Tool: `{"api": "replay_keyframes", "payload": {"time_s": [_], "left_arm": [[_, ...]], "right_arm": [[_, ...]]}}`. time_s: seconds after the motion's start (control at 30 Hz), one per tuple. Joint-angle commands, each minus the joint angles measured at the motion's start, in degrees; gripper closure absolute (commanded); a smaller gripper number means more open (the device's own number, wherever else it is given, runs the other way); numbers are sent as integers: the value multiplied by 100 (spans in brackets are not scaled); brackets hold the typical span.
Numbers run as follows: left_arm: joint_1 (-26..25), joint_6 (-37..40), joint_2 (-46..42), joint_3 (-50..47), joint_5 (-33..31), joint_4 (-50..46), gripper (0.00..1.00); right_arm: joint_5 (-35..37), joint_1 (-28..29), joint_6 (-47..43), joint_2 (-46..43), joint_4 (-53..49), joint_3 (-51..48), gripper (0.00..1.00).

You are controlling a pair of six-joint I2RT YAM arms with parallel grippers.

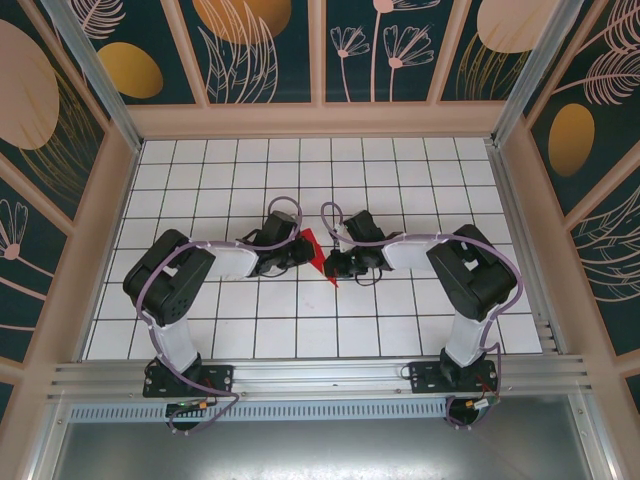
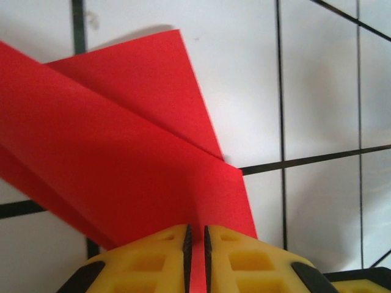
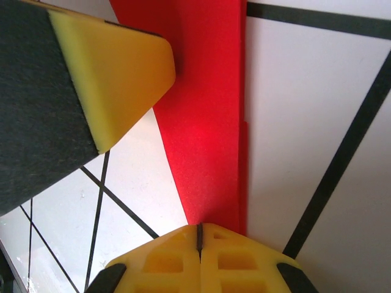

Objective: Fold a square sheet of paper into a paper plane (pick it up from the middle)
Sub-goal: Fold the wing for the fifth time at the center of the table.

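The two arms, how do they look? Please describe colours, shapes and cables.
Both the left arm and the right arm have bulky black joint housings, white links and black bases. A thin purple cable loops along each. The left end effector and the right end effector have yellow fingers with square recesses and black patches.

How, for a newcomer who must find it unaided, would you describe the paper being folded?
Look to the middle of the white grid-tiled table. There the black left arm and right arm meet, the right arm's yellow fingers pinching a creased sheet of bright red paper, the only red thing there.
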Motion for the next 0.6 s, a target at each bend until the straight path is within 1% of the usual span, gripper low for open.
{"api": "replay_keyframes", "payload": {"time_s": [0.0,0.1,0.33,0.57], "left_arm": [[49,-131,21,-134,-458,-67,83],[96,-166,-25,-210,-587,-95,83],[319,-157,-45,-304,-581,-81,83],[660,203,115,-85,-528,-251,84]], "right_arm": [[271,-22,59,278,-281,-246,100],[316,-19,27,287,-335,-332,100],[335,-17,41,303,-339,-495,100],[335,-23,44,362,-319,-613,100]]}}
